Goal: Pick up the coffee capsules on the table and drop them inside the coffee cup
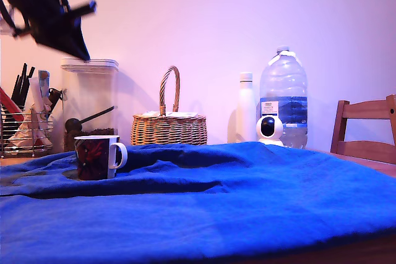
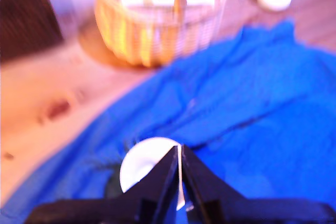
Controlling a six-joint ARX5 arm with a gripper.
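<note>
The coffee cup (image 1: pixel 96 157), a dark patterned mug with a white rim and handle, stands on the blue-draped table (image 1: pixel 216 202) at the exterior view's left. My gripper (image 1: pixel 79 51) hangs high above it, blurred by motion. In the wrist view the black fingers (image 2: pixel 157 182) meet at a point with only a hairline between them, and my gripper (image 2: pixel 179 150) is shut with nothing seen in it. The cup's white inside (image 2: pixel 142 163) shows right beneath the tips, on the blue cloth (image 2: pixel 252 129). The coffee capsules are out of view.
Behind the cloth stand a clear canister (image 1: pixel 90 97), a wicker basket (image 1: pixel 168 129) (image 2: pixel 157 24), a white bottle (image 1: pixel 246 106), a large water jug (image 1: pixel 283 97) and a small white camera (image 1: pixel 270 129). A utensil rack (image 1: pixel 25 122) is far left, a wooden chair (image 1: pixel 365 131) far right.
</note>
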